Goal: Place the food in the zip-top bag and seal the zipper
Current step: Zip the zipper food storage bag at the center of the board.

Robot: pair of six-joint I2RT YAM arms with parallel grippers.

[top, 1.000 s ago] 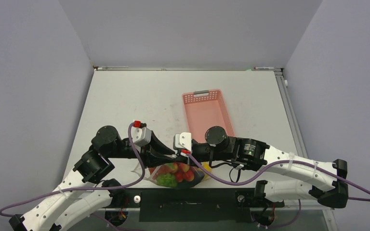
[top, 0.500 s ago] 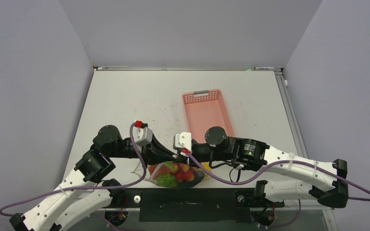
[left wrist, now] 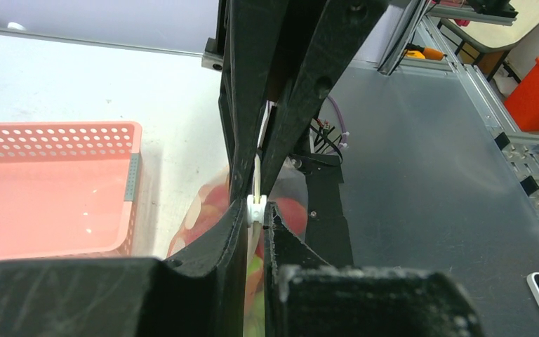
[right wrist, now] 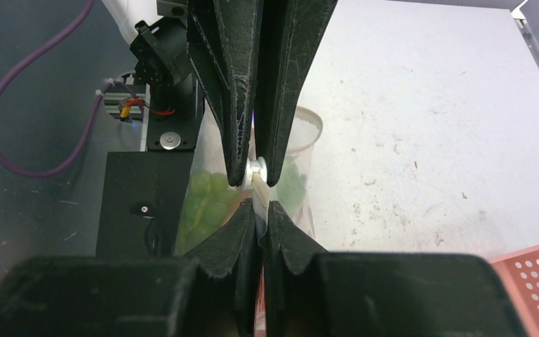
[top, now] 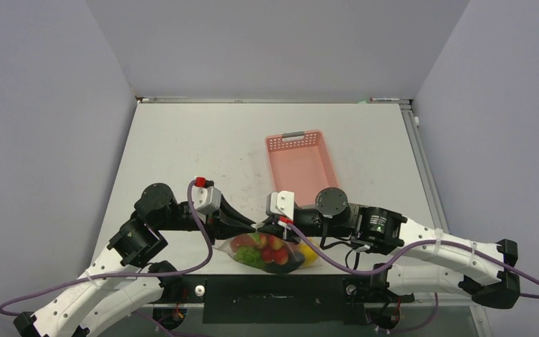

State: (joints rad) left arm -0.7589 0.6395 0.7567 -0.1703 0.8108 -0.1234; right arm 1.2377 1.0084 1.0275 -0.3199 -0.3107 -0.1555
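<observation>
The zip-top bag [top: 267, 256] lies at the table's near edge, between the two arms. It holds the food: red tomatoes [top: 275, 251], a green piece [top: 249, 256] and a yellow piece [top: 310, 254]. My left gripper [top: 255, 226] is shut on the white slider [left wrist: 255, 208] of the zipper. My right gripper [top: 271, 226] faces it, tip to tip, and is shut on the bag's mouth edge [right wrist: 255, 193] just beside the slider [right wrist: 256, 168]. In the wrist views the bag [right wrist: 298, 168] hangs below both grippers with red and green food [left wrist: 210, 200] showing through.
The pink basket [top: 302, 165] stands empty just beyond the grippers, right of centre; it also shows in the left wrist view [left wrist: 42, 189] and the right wrist view [right wrist: 533, 281]. The black base plate [top: 274, 289] and purple cables run along the near edge.
My right arm has shifted to the right and the bag has moved right with it; a yellow piece now shows at the bag's right end. My left gripper has stayed close to the right one.
</observation>
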